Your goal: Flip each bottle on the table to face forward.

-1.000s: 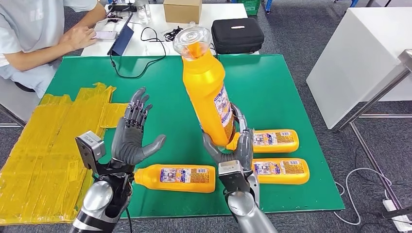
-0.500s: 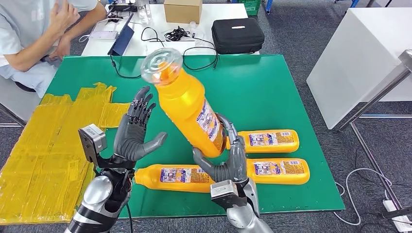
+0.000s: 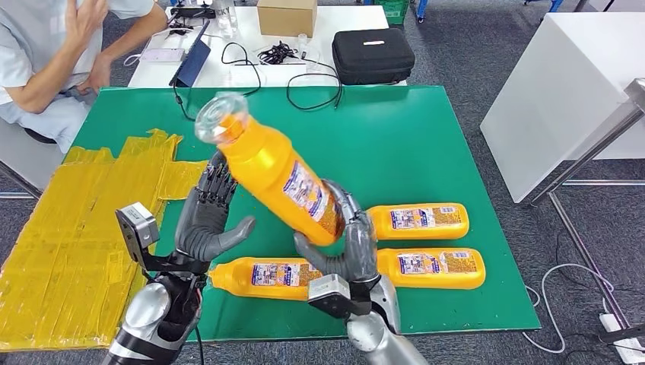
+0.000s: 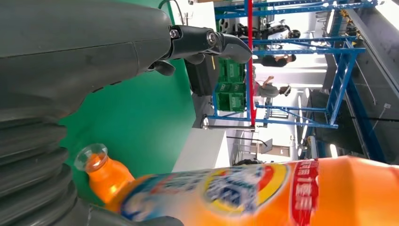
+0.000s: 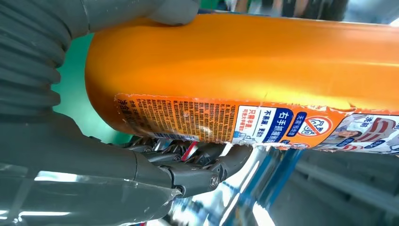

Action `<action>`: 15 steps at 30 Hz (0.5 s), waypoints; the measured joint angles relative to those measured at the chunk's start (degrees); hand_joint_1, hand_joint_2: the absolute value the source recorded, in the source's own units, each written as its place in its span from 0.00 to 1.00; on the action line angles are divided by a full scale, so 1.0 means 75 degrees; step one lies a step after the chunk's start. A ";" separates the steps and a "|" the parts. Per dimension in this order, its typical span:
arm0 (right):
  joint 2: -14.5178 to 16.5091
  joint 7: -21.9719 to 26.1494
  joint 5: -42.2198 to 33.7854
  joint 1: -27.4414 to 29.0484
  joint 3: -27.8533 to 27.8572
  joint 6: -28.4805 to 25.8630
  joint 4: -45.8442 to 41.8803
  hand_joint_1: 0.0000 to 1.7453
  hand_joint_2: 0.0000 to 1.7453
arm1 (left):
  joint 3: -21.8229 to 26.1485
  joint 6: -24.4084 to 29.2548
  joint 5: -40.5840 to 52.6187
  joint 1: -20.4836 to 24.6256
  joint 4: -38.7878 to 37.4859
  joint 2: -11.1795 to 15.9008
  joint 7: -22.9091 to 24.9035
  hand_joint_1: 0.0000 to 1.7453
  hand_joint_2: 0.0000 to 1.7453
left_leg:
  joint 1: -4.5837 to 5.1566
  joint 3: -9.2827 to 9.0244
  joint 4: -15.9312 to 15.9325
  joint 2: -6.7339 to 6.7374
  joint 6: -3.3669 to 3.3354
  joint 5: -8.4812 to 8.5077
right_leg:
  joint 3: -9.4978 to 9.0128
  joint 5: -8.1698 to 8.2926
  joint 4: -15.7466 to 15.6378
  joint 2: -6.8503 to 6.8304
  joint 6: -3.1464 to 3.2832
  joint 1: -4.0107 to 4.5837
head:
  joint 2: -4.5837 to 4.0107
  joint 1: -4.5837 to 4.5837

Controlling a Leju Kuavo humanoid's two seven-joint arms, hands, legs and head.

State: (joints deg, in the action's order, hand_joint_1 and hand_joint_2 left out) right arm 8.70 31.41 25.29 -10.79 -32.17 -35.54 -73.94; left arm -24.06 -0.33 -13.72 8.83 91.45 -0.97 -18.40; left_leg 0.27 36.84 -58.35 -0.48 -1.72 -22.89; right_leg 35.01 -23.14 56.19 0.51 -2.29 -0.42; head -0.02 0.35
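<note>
Right robot hand (image 3: 351, 251) grips the base of the raised bottle (image 3: 275, 173), tilting it neck-first toward the left robot hand (image 3: 207, 217), which waits spread and bare, likely to take it for turning. Three bottles (image 3: 275, 274) lie flat on the green tabletop (image 3: 426, 137).

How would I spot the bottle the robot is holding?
Find the green mat. Above its near edge, the right hand grips one orange bottle by its base. It alone is raised and tilted, cap toward the left hand; the others lie flat.
</note>
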 joint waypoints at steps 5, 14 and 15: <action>-0.0014 -0.0100 0.0085 -0.0149 0.0612 -0.0361 -0.0023 1.00 1.00 | -0.0001 -0.0016 0.0002 -0.0109 0.0090 0.0019 -0.0012 0.00 1.00 | 0.0001 0.0000 0.0000 0.0001 0.0000 0.0000 | 0.0000 0.0001 -0.0001 0.0000 -0.0001 0.0000 | 0.0000 0.0000; 0.0065 -0.0055 0.0348 -0.0156 0.1214 -0.0469 -0.0374 1.00 1.00 | -0.0001 -0.0027 0.0002 -0.0147 0.0099 0.0022 -0.0015 0.00 1.00 | -0.0002 -0.0001 0.0000 0.0003 0.0000 0.0000 | 0.0002 0.0001 0.0001 0.0001 -0.0001 0.0002 | 0.0000 0.0000; 0.0070 -0.0080 0.0348 -0.0158 0.1228 -0.0467 -0.0380 1.00 1.00 | -0.0001 -0.0028 0.0002 -0.0149 0.0099 0.0022 -0.0015 0.00 1.00 | -0.0002 -0.0001 0.0000 0.0003 0.0000 0.0000 | 0.0002 0.0001 0.0001 0.0001 -0.0001 0.0002 | 0.0000 0.0000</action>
State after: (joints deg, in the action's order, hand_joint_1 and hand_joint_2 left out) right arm 9.22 30.81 27.89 -11.98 -22.96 -39.04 -76.79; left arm -24.06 -0.54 -13.70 7.71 92.19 -0.81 -18.51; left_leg 0.26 36.83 -58.35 -0.46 -1.72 -22.89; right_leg 35.02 -23.14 56.19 0.52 -2.30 -0.40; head -0.02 0.35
